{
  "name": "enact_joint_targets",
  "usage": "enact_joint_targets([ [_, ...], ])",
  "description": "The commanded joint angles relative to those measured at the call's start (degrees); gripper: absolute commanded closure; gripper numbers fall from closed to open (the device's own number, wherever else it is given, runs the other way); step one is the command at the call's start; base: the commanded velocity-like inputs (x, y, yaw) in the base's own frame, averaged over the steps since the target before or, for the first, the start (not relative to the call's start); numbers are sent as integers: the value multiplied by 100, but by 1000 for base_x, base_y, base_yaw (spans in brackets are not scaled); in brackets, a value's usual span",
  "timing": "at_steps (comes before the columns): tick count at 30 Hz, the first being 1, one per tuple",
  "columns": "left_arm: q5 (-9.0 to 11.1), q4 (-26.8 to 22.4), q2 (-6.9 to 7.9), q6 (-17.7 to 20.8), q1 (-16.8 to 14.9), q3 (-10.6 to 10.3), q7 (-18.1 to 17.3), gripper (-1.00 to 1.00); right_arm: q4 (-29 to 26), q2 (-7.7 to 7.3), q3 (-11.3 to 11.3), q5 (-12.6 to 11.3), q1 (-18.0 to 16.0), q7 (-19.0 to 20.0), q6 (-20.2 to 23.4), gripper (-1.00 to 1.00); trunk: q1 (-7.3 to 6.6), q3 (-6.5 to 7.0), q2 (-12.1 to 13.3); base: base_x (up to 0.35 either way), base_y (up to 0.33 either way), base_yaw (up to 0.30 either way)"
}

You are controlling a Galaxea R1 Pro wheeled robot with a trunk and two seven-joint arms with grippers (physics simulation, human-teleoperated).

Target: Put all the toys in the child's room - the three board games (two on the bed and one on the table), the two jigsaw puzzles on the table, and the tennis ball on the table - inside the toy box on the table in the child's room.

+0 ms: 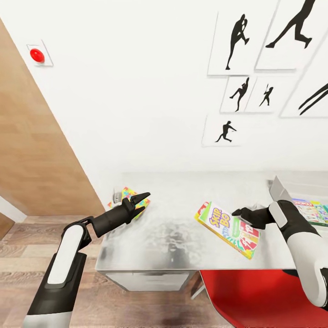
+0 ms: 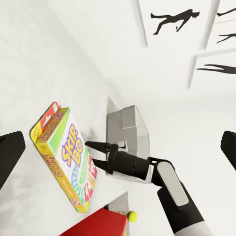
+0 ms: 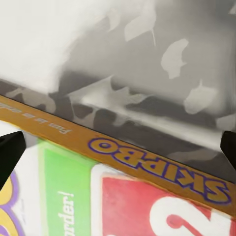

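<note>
The "SKIP BO" board game (image 1: 228, 229) lay flat on the light grey counter (image 1: 173, 228), near its front edge. The right pincer (image 1: 238, 212) hovered just above that box with its jaws spread wide and nothing between them; the left wrist view showed the same open fingers (image 2: 98, 146) poised over the box. The left pincer (image 1: 143, 199) hung over the counter's left end, jaws parted and empty, just above a jigsaw puzzle (image 1: 129, 193) lying there. At the right edge stood the grey toy box (image 1: 279, 189), with a green-edged printed game box (image 1: 314, 209) inside it. A tennis ball (image 2: 132, 215) showed beside a red chair (image 1: 264, 296).
</note>
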Motion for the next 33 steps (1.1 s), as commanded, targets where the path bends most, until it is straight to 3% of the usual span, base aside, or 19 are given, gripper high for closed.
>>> enact_joint_targets([
  [1, 30, -1, -5, 36, -6, 12, 24, -100, 14, 4, -24, 57, 2, 48, 23, -100, 9, -19, -5, 0, 0, 0],
  [21, 26, -10, 5, 3, 43, 18, -105, -100, -151, -2, -18, 57, 44, 102, 23, -100, 9, -136, -5, -4, 0, 0],
  [33, 26, -12, 10, -4, 47, 11, -121, -100, -184, 23, 3, 57, 75, 158, 23, -100, 9, -139, -5, -216, 0, 0],
])
